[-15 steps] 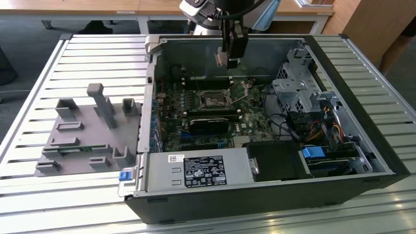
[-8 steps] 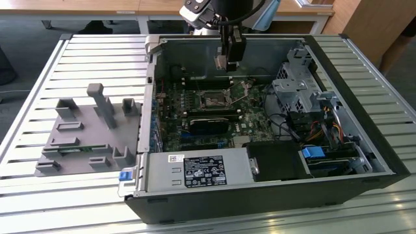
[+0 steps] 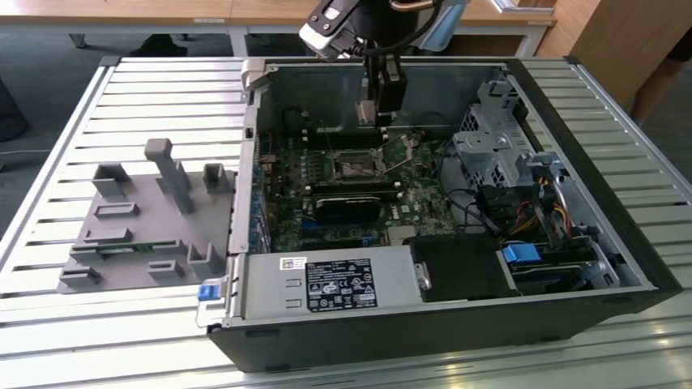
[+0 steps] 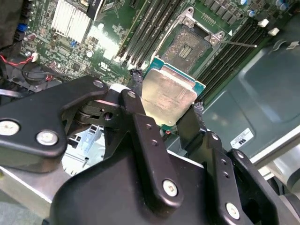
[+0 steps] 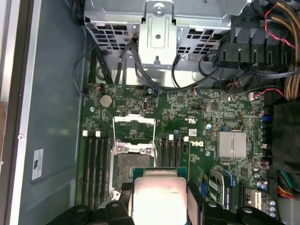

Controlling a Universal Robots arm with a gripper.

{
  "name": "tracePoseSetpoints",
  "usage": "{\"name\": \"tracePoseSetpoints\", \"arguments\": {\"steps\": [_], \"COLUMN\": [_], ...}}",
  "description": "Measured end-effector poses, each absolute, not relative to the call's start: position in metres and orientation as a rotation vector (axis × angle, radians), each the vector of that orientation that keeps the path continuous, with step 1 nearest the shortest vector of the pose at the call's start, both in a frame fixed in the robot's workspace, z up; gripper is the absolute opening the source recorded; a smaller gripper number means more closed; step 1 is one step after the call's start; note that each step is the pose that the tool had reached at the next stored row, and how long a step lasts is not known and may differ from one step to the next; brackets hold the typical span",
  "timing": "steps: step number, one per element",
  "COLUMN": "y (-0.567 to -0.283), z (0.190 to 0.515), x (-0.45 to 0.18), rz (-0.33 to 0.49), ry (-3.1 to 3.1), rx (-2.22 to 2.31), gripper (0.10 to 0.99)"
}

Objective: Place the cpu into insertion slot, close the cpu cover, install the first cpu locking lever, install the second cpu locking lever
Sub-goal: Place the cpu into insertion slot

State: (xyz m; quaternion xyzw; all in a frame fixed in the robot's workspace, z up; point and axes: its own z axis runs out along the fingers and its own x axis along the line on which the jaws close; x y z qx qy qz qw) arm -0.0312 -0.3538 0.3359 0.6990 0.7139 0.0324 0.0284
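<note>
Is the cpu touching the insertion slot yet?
Apart. In the second wrist view the gripper holds the cpu off the board, and the insertion slot lies bare beyond it.

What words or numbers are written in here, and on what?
Only the DELL logo reads clearly enough to quote.
Black label on the silver power supply box: print too small.
White sticker on the grey case wall: blurred.
White lettering on the green circuit board: "DELL", the rest too small.
Pale silver square chip: glare, nothing readable.
</note>
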Motion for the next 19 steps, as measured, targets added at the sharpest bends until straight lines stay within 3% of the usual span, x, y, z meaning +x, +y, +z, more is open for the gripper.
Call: {"name": "tracePoseSetpoints", "arguments": {"steps": [19], "y": [-0.353], "z": [0.308], "x": [-0.031], "rz": [0.103], "ry": [2.198], "rx": [2.153], "gripper": [0.541]}}
